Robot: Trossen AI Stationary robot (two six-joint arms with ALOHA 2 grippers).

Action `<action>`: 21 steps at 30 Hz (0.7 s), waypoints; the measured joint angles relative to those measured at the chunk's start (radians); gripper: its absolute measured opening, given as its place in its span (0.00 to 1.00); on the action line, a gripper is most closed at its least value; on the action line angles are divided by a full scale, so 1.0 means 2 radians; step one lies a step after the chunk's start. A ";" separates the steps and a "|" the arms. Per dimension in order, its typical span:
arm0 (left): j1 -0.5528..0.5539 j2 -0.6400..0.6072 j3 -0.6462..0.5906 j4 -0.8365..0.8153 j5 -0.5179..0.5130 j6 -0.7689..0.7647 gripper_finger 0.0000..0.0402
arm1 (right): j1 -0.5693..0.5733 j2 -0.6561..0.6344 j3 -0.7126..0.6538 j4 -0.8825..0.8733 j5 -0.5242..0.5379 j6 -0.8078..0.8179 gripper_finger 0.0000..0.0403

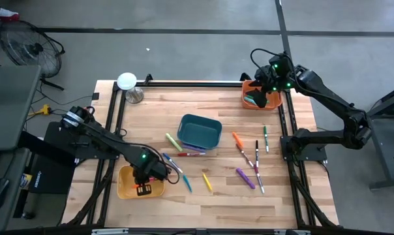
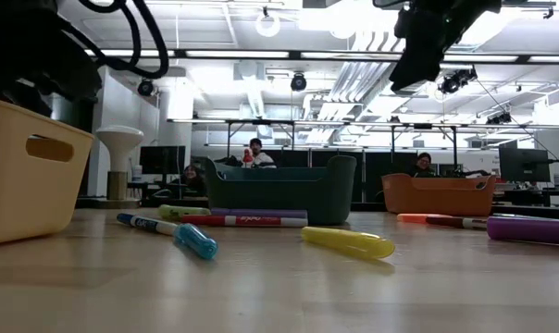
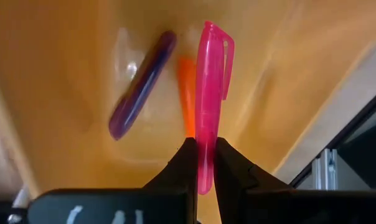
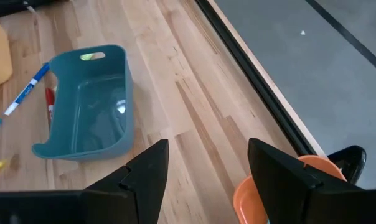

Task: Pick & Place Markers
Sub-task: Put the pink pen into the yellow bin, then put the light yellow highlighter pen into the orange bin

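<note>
My left gripper (image 1: 145, 188) hangs over the yellow bin (image 1: 126, 186) at the table's near left, shut on a pink marker (image 3: 211, 81). A purple marker (image 3: 141, 87) and an orange one (image 3: 187, 93) lie on the bin's floor. My right gripper (image 4: 206, 149) stands open with nothing between its fingers, above the orange bin (image 1: 270, 101) at the far right. Several markers lie flat on the wood around the teal bin (image 1: 199, 130), among them a yellow one (image 1: 207, 183), a purple one (image 1: 244, 177) and an orange one (image 1: 237, 140). My left gripper pinches the pink marker's barrel (image 3: 204, 134) between its two fingers, near the end away from the clipped cap. The fingers come from above, pointing steeply down. The marker runs on along the fingers, cap end (image 3: 216, 37) toward the bin's floor, clear of it.
A white-topped stand (image 1: 126, 81) and a metal cup (image 1: 135, 96) sit at the far left corner. Black frame rails (image 1: 285, 130) run along the table's left, far and right edges. Bare wood lies near the front edge. People sit in the room beyond (image 2: 254, 153).
</note>
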 joint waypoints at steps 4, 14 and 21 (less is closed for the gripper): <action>0.000 0.000 -0.001 0.010 0.006 0.028 0.07 | 0.000 0.000 0.000 -0.003 0.000 0.001 0.52; 0.000 0.000 -0.001 0.011 0.017 0.040 0.30 | 0.000 0.000 0.000 -0.021 0.000 0.000 0.52; 0.000 -0.007 0.032 -0.046 0.024 0.057 0.32 | 0.000 0.000 0.000 -0.021 0.000 -0.001 0.52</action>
